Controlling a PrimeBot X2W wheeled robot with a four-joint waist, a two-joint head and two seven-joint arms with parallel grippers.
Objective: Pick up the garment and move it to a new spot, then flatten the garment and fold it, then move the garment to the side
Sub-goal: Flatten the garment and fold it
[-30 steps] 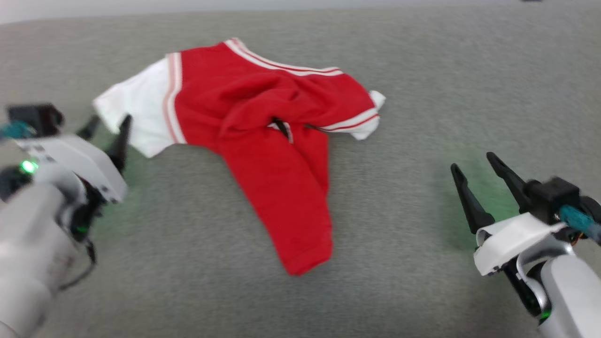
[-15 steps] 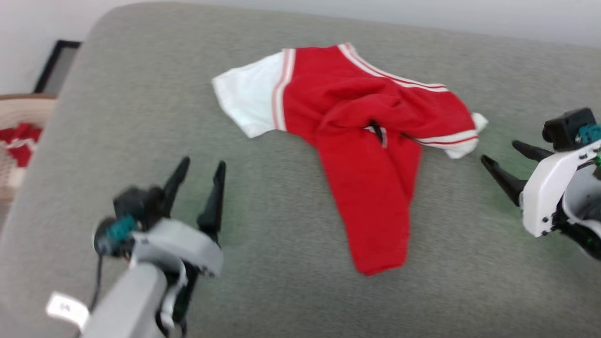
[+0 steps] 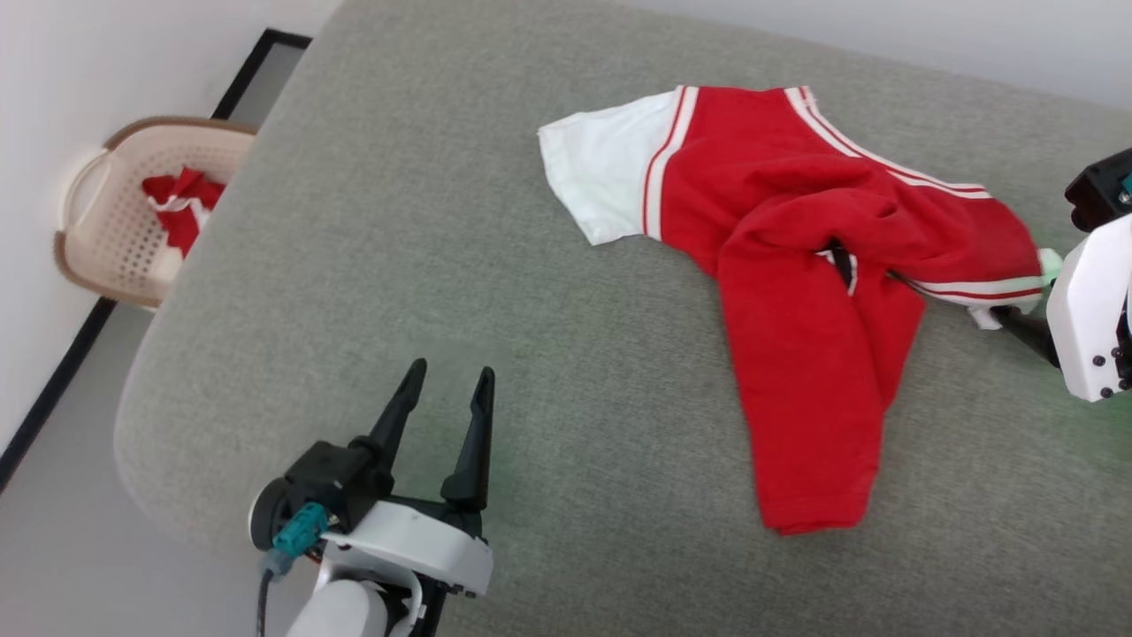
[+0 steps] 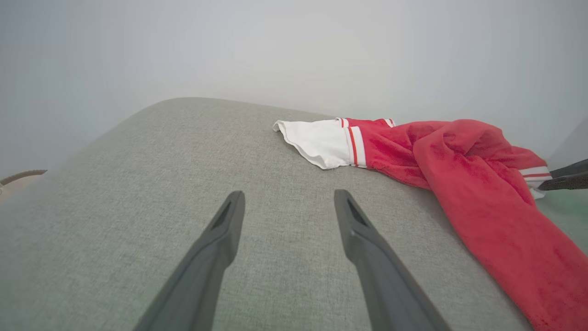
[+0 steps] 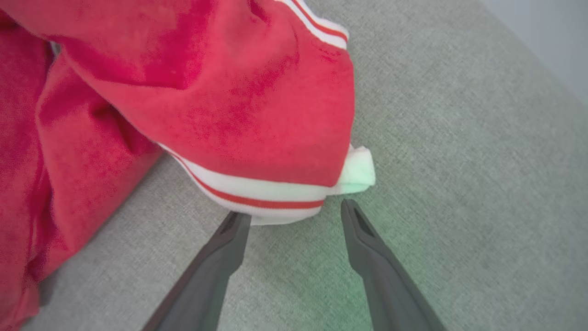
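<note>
From my remote seat, the biggest thing before me is the grey fabric-covered worktop point(image 3: 424, 265) with a rounded near-left corner, and it runs across nearly the whole head view. On its far right part lies the garment point(image 3: 796, 265), a red jersey shirt with white sleeves and red-and-white striped trim, crumpled rather than flat. One white sleeve point(image 3: 601, 177) is spread out toward the left, the red body is bunched in folds in the middle, and a long red length trails toward the near edge. Off the worktop's left side, on the floor by the wall, sits a beige perforated plastic laundry basket point(image 3: 115, 243) with a brown rim and some red cloth point(image 3: 181, 208) inside it. The left pincer point(image 3: 452, 368) hovers over bare fabric near the near-left corner with its two dark fingers spread and nothing between them, well apart from the garment. The right pincer point(image 5: 294, 209) is also spread wide and sits low at the garment's right end. Its fingertips are just beside the red-and-white striped band point(image 5: 257, 195) there (whether the nearer tip actually touches the cloth I cannot tell), and it pinches nothing.
</note>
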